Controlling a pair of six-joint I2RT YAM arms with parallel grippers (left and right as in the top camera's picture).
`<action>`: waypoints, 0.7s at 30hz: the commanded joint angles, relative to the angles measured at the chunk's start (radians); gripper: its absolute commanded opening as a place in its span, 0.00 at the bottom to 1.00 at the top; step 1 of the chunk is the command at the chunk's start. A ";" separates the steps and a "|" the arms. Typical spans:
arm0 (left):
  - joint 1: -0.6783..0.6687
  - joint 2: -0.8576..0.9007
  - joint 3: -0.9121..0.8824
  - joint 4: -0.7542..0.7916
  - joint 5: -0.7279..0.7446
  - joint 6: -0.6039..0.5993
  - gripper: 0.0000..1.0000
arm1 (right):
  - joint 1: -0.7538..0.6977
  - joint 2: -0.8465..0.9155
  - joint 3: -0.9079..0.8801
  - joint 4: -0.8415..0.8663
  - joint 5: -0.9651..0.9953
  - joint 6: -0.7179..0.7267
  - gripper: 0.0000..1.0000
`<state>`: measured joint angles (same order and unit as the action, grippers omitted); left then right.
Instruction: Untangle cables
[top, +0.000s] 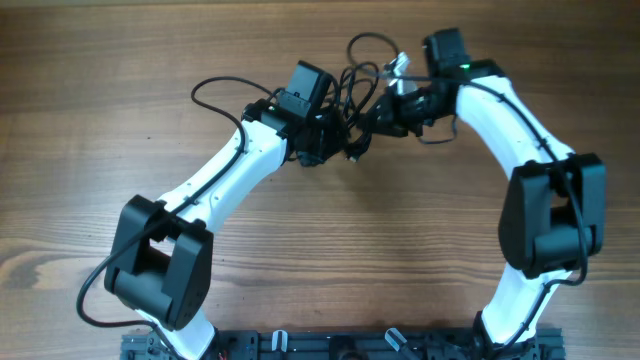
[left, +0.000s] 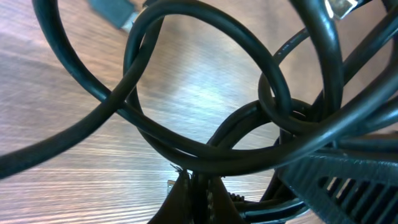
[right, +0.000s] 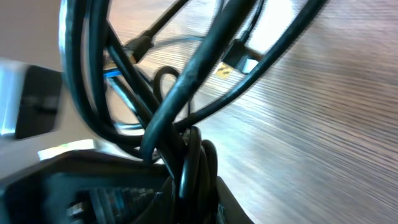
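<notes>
we see one tangle of cables (top: 352, 88) above the table (top: 320, 230), strung between our two grippers. the left gripper (left: 189, 190) pinches some strands; the right gripper (right: 186, 180) clamps a bundle. we cannot count the strands; the right wrist view shows two plugs (right: 239, 57).

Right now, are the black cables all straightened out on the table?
No, the cables cross in tangled loops between the left hand and right hand.

Cables (top: 352, 85) bunched between left tool (top: 330, 140) and right tool (top: 385, 112), over table (top: 90, 150) far half.
</notes>
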<state>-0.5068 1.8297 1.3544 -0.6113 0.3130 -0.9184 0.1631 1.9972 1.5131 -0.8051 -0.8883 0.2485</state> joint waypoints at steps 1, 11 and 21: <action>-0.003 0.005 -0.045 -0.074 -0.045 0.047 0.04 | -0.152 -0.041 0.039 0.076 -0.304 -0.009 0.04; -0.003 0.005 -0.045 -0.083 0.079 0.218 0.04 | -0.184 -0.041 0.039 0.111 -0.384 -0.006 0.04; 0.002 0.005 -0.045 -0.014 0.220 0.391 0.04 | -0.184 -0.041 0.039 0.133 -0.486 -0.004 0.09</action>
<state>-0.4904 1.8038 1.3651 -0.5289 0.4923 -0.6186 0.0357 1.9972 1.5047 -0.7380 -1.2304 0.2489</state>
